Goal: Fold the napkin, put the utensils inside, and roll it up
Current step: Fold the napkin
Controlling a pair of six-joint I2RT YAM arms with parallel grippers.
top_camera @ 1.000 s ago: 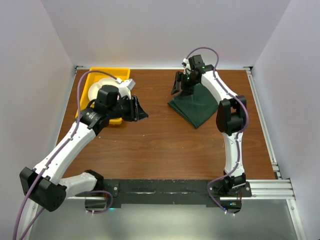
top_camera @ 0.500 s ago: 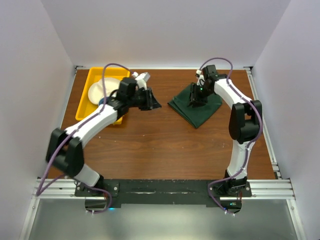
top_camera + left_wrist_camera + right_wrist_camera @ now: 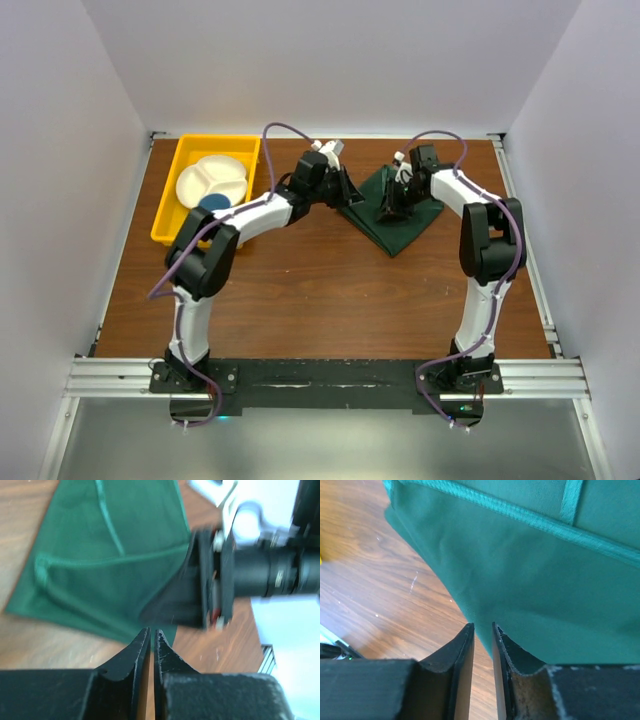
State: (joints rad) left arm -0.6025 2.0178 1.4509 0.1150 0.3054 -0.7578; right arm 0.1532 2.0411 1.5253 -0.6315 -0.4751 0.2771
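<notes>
The dark green napkin [image 3: 398, 222] lies folded on the wooden table at the back right, and it fills the upper part of the left wrist view [image 3: 110, 555] and of the right wrist view [image 3: 545, 575]. My left gripper [image 3: 349, 191] sits at the napkin's left corner, jaws closed to a hairline slit [image 3: 151, 631] with nothing between them. My right gripper [image 3: 391, 207] hangs low over the napkin's middle. Its jaws [image 3: 483, 626] stand a narrow gap apart over the cloth's edge, and wood shows through the gap. The utensils are out of view.
A yellow tray [image 3: 170, 212] at the back left holds a white divided plate [image 3: 212, 178] and a blue cup [image 3: 211, 203]. White walls close in the table on three sides. The right arm's black wrist [image 3: 240, 575] looms close in the left wrist view.
The left arm swung right from the tray to the napkin's left corner. The right gripper shifted slightly over the cloth. Both pairs of jaws narrowed.
</notes>
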